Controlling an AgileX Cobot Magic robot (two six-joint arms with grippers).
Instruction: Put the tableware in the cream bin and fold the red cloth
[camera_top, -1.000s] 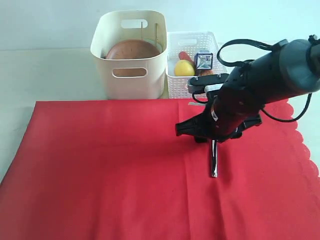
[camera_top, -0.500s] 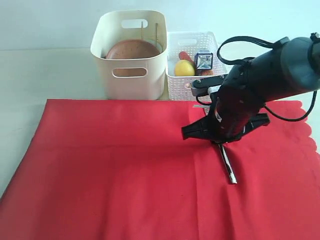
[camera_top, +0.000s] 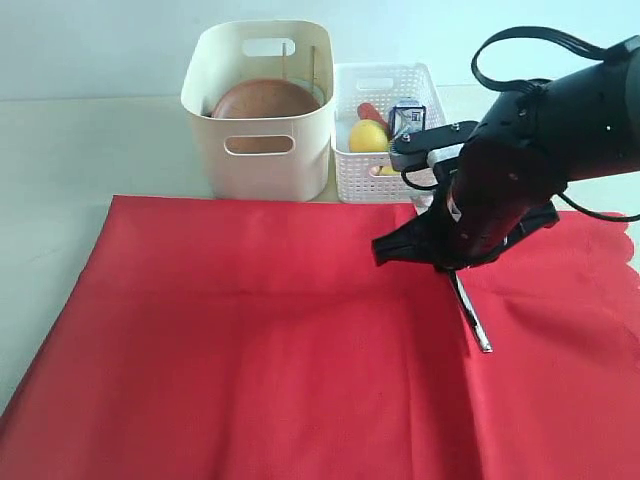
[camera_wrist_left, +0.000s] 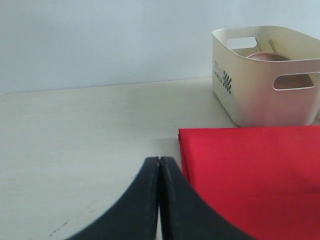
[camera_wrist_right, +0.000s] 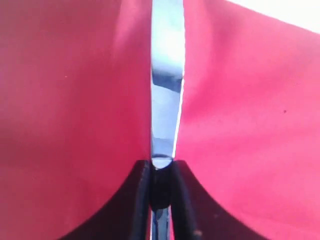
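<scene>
Knife clamped in right gripper over red cloth, far end at back edge.

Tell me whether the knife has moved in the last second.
Yes. The silver table knife, pinched by the right gripper, has swung rightward, away from the cream bin.

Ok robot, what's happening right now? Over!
Right gripper shut on silver table knife. Left gripper shut, empty, beside red cloth. Nothing blocking cream bin.

Pale table under red cloth, cream bin and white perforated basket.
</scene>
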